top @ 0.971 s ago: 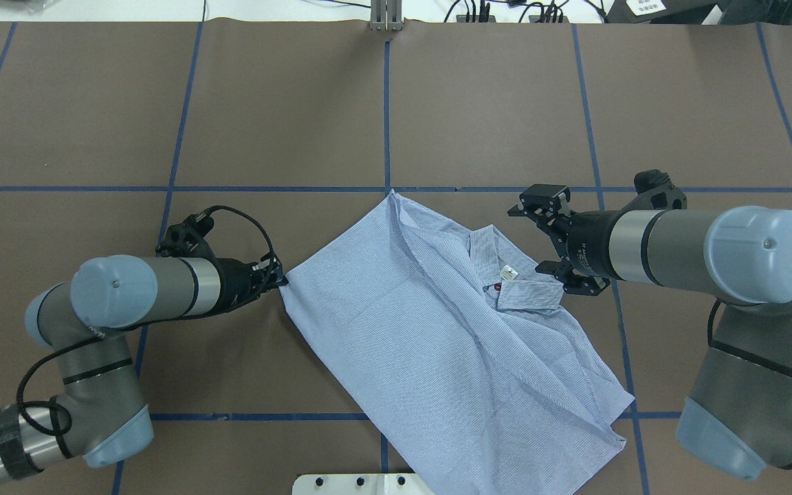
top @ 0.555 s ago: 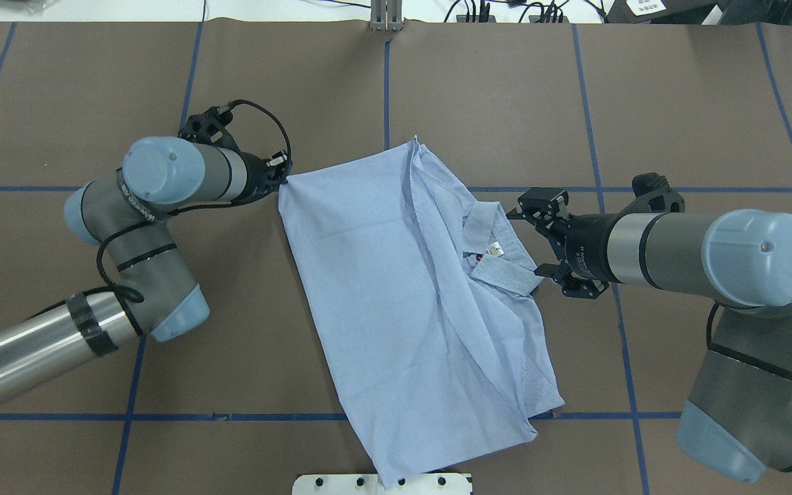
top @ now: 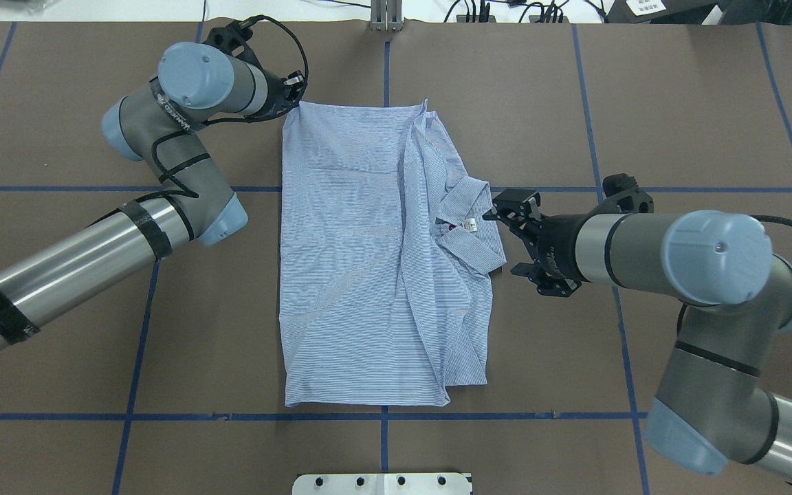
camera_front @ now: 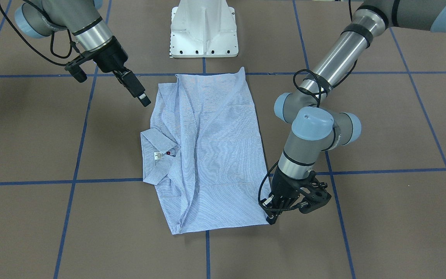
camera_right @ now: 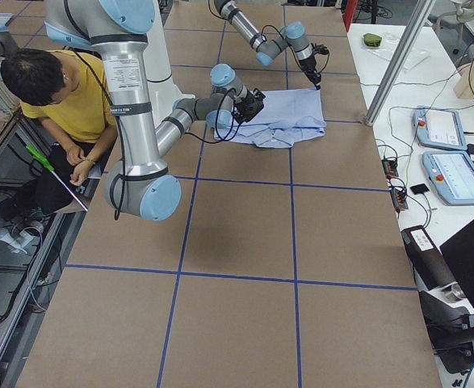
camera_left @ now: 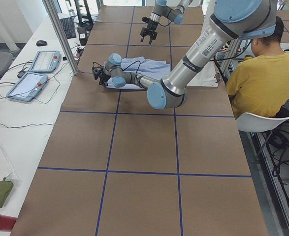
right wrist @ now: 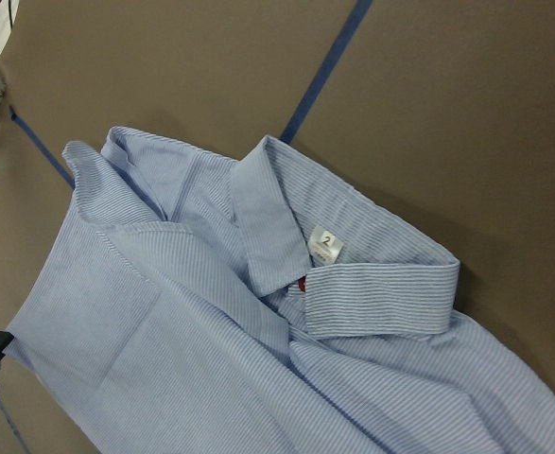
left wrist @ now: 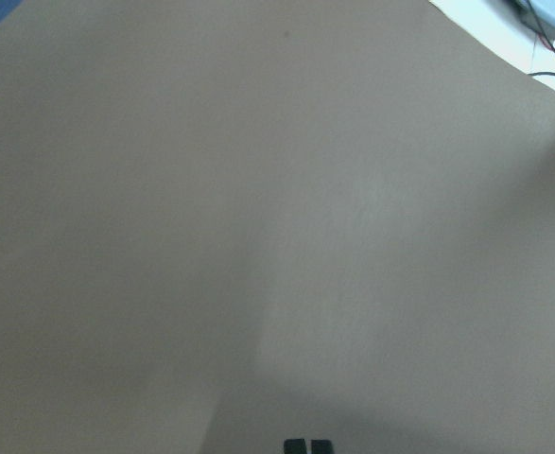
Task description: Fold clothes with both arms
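Lying where: the shirt (top: 348, 261) is spread flat mid-bench (top: 506, 103) as a tall rectangle. A raised crease (top: 413, 275) runs from 12 to 6 o'clock, right of centre in the overhead view.
Collar (top: 468, 230): sticks out past the shirt's edge at 3 o'clock, its white label (right wrist: 324, 244) facing up.
Left gripper (top: 291, 97): low at the shirt's 11 o'clock corner, jaws closed on that corner, probably to hold the far hem taut and square.
Right gripper (top: 508, 242): just beside the collar at 3 o'clock without touching it, jaws spread wide and holding nothing. It looks lined up to take the collar edge.
Step in hand: squaring the cloth ahead of a fold, as it seems.
Risk: layers bunched along the crease may slide when the collar side is lifted.
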